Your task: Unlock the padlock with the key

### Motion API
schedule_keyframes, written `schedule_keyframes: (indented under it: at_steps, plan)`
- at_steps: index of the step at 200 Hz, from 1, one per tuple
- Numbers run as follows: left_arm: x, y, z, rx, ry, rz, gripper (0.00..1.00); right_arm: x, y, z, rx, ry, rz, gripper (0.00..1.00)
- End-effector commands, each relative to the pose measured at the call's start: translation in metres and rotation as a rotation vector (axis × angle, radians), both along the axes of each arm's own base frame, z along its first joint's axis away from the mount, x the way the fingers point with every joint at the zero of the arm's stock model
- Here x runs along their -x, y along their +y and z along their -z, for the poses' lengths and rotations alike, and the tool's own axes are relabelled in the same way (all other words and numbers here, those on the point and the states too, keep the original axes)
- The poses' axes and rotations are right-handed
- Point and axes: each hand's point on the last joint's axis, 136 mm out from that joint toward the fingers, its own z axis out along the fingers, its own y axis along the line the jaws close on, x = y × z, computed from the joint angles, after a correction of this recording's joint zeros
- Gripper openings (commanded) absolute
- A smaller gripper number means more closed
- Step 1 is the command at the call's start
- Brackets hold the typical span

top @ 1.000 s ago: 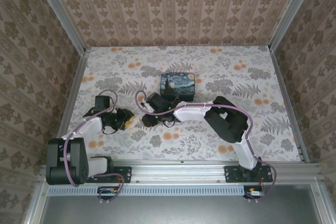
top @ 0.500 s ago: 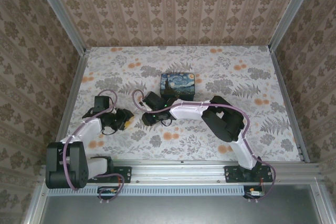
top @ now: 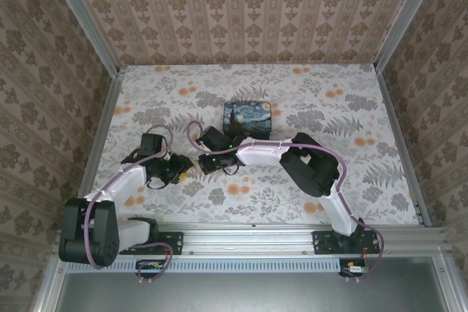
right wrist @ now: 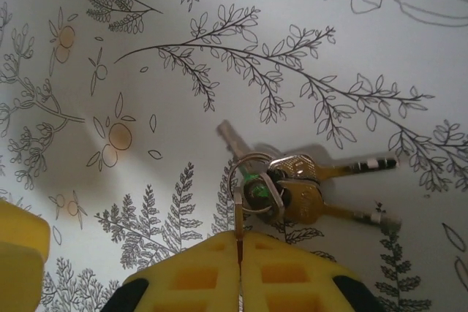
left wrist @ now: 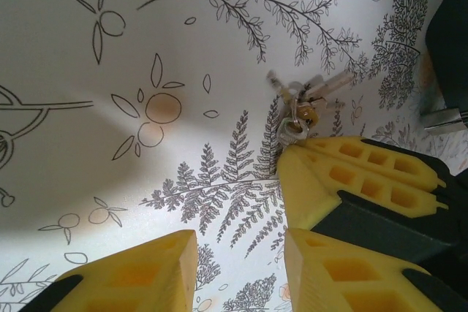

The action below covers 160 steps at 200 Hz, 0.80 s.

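Patterned beige wallpaper covers the walls (top: 248, 12) on the left, far and right sides, with metal posts (top: 82, 20) in the corners. The worktop (top: 351, 107) is pale with fern and orange-blossom prints, and a metal rail (top: 248, 233) runs along its near edge. The right arm (top: 314, 166) reaches left across the middle. The left arm (top: 121, 180) reaches in to meet it. A blue box (top: 248, 118) sits just beyond them.

The left tool (left wrist: 241, 242) hovers with its yellow fingers (left wrist: 139, 272) apart and only worktop showing between them. Just to its right, the right tool (right wrist: 240, 242) has its tips pressed together on a thin brown key (right wrist: 237, 213) seen edge-on. The key hangs on a ring (right wrist: 252, 155) with other keys (right wrist: 303, 199), which lie flat on the worktop left of centre.
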Motion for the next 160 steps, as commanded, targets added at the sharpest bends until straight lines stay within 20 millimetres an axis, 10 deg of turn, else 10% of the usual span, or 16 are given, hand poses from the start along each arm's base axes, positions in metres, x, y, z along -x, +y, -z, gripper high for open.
schedule_keyframes:
  at_steps: [1,160]
  plan:
    - [0.003,0.001,0.000,-0.006,-0.007,0.002,0.38,0.003,0.001,-0.009,-0.076,0.075,0.066,0.07]
    - [-0.035,-0.078,-0.031,0.387,-0.100,-0.093,0.20,-0.024,-0.052,-0.074,-0.649,0.391,0.709,0.05]
